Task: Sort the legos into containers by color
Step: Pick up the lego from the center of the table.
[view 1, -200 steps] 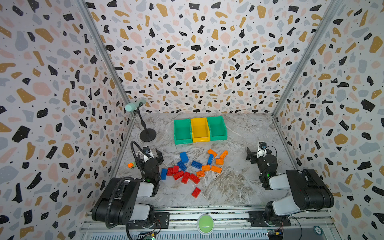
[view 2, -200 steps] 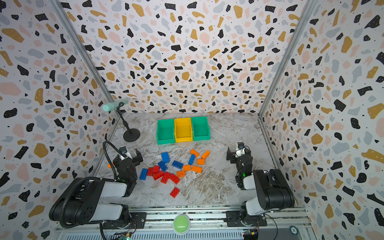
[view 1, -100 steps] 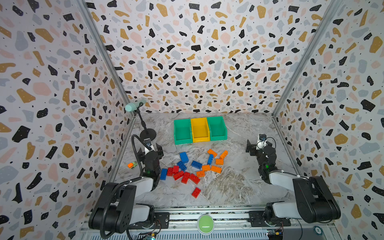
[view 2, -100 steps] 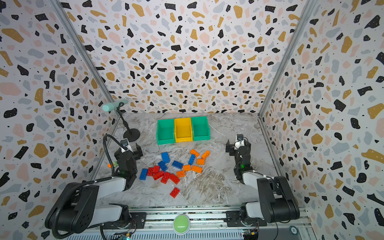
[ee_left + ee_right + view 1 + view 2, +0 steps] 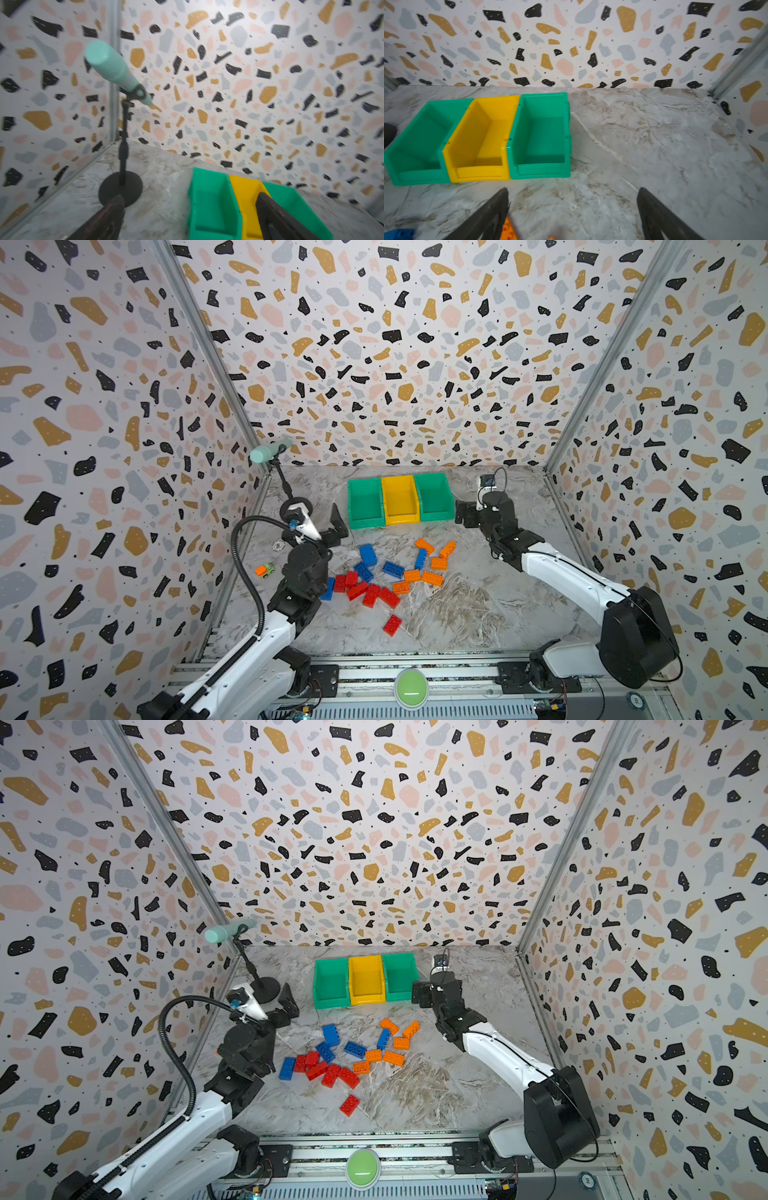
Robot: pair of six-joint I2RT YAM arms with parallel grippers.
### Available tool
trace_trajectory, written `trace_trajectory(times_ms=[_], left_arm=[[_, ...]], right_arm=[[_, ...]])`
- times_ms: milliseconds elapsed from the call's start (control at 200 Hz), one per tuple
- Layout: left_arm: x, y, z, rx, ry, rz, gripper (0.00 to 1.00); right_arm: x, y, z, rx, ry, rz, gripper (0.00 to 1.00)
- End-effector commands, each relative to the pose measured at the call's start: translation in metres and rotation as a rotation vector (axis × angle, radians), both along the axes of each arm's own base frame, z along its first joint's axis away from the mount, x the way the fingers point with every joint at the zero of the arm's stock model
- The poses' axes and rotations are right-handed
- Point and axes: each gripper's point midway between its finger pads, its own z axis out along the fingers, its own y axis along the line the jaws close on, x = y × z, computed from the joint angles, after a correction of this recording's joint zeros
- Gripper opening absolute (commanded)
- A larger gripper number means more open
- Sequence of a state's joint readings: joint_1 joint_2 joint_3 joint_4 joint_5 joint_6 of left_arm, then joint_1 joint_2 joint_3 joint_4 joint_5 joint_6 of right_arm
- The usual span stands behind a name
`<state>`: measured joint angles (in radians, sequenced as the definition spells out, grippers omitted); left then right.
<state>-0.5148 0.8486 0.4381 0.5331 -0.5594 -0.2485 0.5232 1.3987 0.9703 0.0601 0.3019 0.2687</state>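
My left end effector [image 5: 322,519] and right end effector [image 5: 573,193] hang released and empty, flanking the three bins [image 5: 401,520], whose low fronts face me for easy dropping. The bricks [image 5: 386,572] lie unsorted on the bench [image 5: 478,614] in front of them.

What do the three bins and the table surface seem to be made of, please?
The green bins and yellow bin: likely moulded plastic, smooth and slightly glossy, solid colour, thin walls. The table: marble-veined, matte; real stone or printed laminate, I cannot tell.
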Motion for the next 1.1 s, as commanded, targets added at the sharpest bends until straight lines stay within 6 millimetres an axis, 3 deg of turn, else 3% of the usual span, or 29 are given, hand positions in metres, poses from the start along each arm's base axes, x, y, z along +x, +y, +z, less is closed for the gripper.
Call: trace_trajectory(times_ms=[0, 145, 280, 506, 701, 1096], left_arm=[[-0.016, -0.037, -0.027, 0.061, 0.09, -0.053, 1.0], [-0.04, -0.097, -0.043, 0.128, 0.119, -0.169, 1.0], [-0.055, -0.139, -0.054, 0.236, 0.145, -0.216, 1.0], [-0.071, -0.184, -0.072, 0.296, 0.168, -0.296, 1.0], [-0.075, -0.195, -0.071, 0.312, 0.165, -0.324, 1.0], [-0.079, -0.177, -0.069, 0.3, 0.155, -0.308, 1.0]], right_arm=[[-0.024, 0.009, -0.028, -0.08, 0.198, -0.002, 0.96], [-0.032, 0.02, -0.062, -0.035, 0.342, -0.012, 0.96], [-0.038, 0.024, -0.085, 0.011, 0.407, -0.03, 0.93], [-0.044, 0.027, -0.113, 0.052, 0.473, -0.042, 0.85], [-0.044, 0.027, -0.132, 0.056, 0.517, -0.061, 0.83], [-0.036, 0.032, -0.167, 0.132, 0.597, -0.078, 0.69]])
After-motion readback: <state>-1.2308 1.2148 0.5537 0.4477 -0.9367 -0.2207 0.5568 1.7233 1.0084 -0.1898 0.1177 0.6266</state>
